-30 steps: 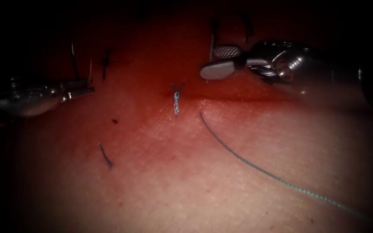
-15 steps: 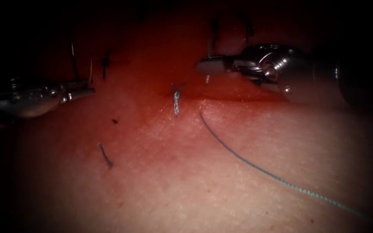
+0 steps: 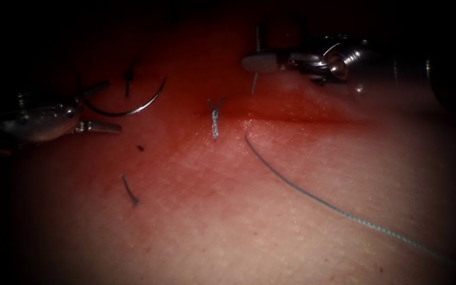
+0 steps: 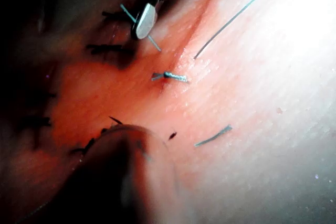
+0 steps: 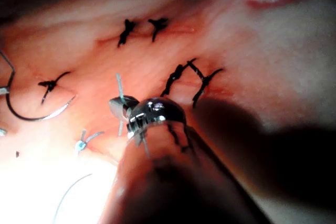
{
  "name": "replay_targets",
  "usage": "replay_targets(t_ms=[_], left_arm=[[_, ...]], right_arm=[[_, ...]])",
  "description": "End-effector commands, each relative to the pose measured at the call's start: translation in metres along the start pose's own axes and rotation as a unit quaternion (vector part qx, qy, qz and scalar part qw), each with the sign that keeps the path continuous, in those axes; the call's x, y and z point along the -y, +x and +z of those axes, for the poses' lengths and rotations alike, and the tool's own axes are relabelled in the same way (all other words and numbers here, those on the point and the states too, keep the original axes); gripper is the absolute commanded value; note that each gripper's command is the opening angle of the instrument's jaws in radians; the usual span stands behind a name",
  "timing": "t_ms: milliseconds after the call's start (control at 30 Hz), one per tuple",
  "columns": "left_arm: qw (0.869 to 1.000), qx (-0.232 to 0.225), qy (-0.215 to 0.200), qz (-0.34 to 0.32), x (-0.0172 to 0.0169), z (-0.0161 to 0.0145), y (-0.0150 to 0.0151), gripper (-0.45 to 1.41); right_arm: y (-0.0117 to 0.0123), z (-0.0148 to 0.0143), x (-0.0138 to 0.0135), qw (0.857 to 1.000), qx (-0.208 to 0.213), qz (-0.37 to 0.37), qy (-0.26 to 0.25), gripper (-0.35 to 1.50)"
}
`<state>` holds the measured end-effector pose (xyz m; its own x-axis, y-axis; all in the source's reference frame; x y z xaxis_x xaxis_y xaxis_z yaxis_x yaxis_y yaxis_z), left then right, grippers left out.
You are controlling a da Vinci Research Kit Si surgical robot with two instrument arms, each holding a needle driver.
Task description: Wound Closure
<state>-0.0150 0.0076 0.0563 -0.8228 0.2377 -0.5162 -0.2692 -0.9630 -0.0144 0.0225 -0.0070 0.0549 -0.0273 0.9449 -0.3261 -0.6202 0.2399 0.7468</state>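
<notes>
1. Tissue [image 3: 270, 211] takes up the endoscope view. Its far edge and both sides fade into darkness, and red fluid [image 3: 291, 113] pools along the cut [image 3: 317, 120].
2. Right pincer [image 3: 252, 62] comes in from the right, its shaft lost in shadow. Its jaws are clamped together on a short thread [image 3: 254, 84], which sticks out above and below them. In the right wrist view the same pincer [image 5: 122, 109] shows the thread [image 5: 119, 85] crossing it, while the shaft behind is a dark blur.
3. Left pincer [image 3: 113, 105] sits at the left with jaws apart and nothing gripped. Its body is dim.
4. Long thread [image 3: 312, 195] lies loose on the tissue, running from near the cut to the lower right, where it fades out.
5. Needle [image 3: 127, 113] lies as an open curve on the tissue, left of the knotted stitch [image 3: 215, 120]. One end reaches beside the left pincer's upper jaw, and whether they touch cannot be told. No part is seen entering the tissue.
6. Cut end of thread [image 3: 129, 191] lies apart, below the left pincer.
</notes>
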Motion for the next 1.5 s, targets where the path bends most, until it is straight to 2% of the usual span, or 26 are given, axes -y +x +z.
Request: replay_targets(t_ms=[33, 167, 200, 300, 333, 367, 400, 467, 500, 633, 700, 733, 800, 833, 900, 1033, 1133, 1233, 1267, 1367, 1500], left_arm=[[1.000, 0.001, 0.000, 0.008, 0.0002, 0.0005, 0.0005, 0.71], [1.000, -0.025, -0.007, 0.015, 0.0001, -0.0003, 0.0017, 0.61], [0.999, -0.036, -0.009, 0.024, -0.0002, -0.0006, 0.0022, 0.41], [0.998, -0.048, 0.004, 0.026, -0.0006, -0.0010, 0.0026, 0.00], [0.998, -0.052, 0.008, 0.024, -0.0008, -0.0011, 0.0027, -0.10], [0.998, -0.055, 0.008, 0.023, -0.0009, -0.0012, 0.0027, -0.15], [0.998, -0.061, 0.004, 0.026, -0.0010, -0.0013, 0.0028, -0.17], [0.996, -0.082, -0.016, 0.003, -0.0013, -0.0016, 0.0028, -0.17], [0.995, -0.093, -0.022, -0.004, -0.0014, -0.0017, 0.0029, -0.17], [0.990, -0.130, -0.041, -0.022, -0.0021, -0.0021, 0.0041, -0.18], [0.987, -0.151, -0.056, -0.026, -0.0030, -0.0024, 0.0057, -0.11], [0.985, -0.158, -0.061, -0.026, -0.0033, -0.0024, 0.0063, -0.01], [0.982, -0.173, -0.071, -0.025, -0.0039, -0.0025, 0.0076, 0.49], [0.981, -0.182, -0.073, -0.008, -0.0046, -0.0024, 0.0092, 0.78], [0.980, -0.185, -0.062, 0.026, -0.0058, -0.0022, 0.0116, 0.88], [0.983, -0.169, -0.033, 0.060, -0.0081, -0.0007, 0.0153, 0.88], [0.980, -0.182, -0.032, 0.080, -0.0095, -0.0002, 0.0172, 0.88], [0.977, -0.191, -0.024, 0.091, -0.0101, -0.0004, 0.0184, 0.86], [0.976, -0.196, -0.016, 0.098, -0.0105, -0.0006, 0.0192, 0.83], [0.974, -0.197, -0.004, 0.113, -0.0114, -0.0008, 0.0207, 0.81], [0.969, -0.200, 0.009, 0.144, -0.0131, -0.0005, 0.0231, 0.76]], right_arm=[[0.0004, 0.0010, 0.0003, 1.000, -0.002, -0.003, 0.002, -0.35], [0.0007, 0.0008, 0.0006, 1.000, -0.005, -0.003, 0.004, -0.35], [0.0007, 0.0008, 0.0007, 1.000, -0.007, -0.005, 0.006, -0.35], [0.0010, 0.0008, 0.0007, 0.999, -0.021, -0.027, 0.025, -0.35], [0.0011, 0.0008, 0.0007, 0.999, -0.028, -0.037, 0.027, -0.05], [0.0014, 0.0007, 0.0007, 0.997, -0.035, -0.056, 0.029, 0.61], [0.0016, 0.0006, 0.0007, 0.997, -0.040, -0.066, 0.031, 1.03], [0.0019, 0.0001, 0.0009, 0.995, -0.047, -0.078, 0.035, 1.30], [0.0020, -0.0002, 0.0010, 0.995, -0.048, -0.086, 0.036, 1.36], [0.0019, -0.0019, 0.0014, 0.991, -0.042, -0.115, 0.056, 1.46], [0.0016, -0.0036, 0.0015, 0.988, -0.044, -0.134, 0.070, 1.46], [0.0016, -0.0041, 0.0015, 0.987, -0.040, -0.140, 0.071, 1.46], [0.0017, -0.0054, 0.0013, 0.985, -0.036, -0.152, 0.075, 1.48], [0.0016, -0.0065, 0.0009, 0.983, -0.037, -0.161, 0.081, 1.48], [0.0013, -0.0078, 0.0003, 0.979, -0.041, -0.178, 0.089, 1.48], [0.0011, -0.0097, -0.0009, 0.958, -0.014, -0.272, 0.088, 1.48], [0.0010, -0.0104, -0.0013, 0.940, -0.008, -0.331, 0.081, 1.48], [0.0009, -0.0106, -0.0014, 0.919, 0.018, -0.391, 0.047, 1.48], [0.0009, -0.0107, -0.0015, 0.906, 0.035, -0.421, 0.038, 1.46], [0.0008, -0.0110, -0.0018, 0.893, 0.051, -0.446, 0.033, 1.41], [0.0005, -0.0111, -0.0020, 0.891, 0.063, -0.448, 0.030, 1.38]])
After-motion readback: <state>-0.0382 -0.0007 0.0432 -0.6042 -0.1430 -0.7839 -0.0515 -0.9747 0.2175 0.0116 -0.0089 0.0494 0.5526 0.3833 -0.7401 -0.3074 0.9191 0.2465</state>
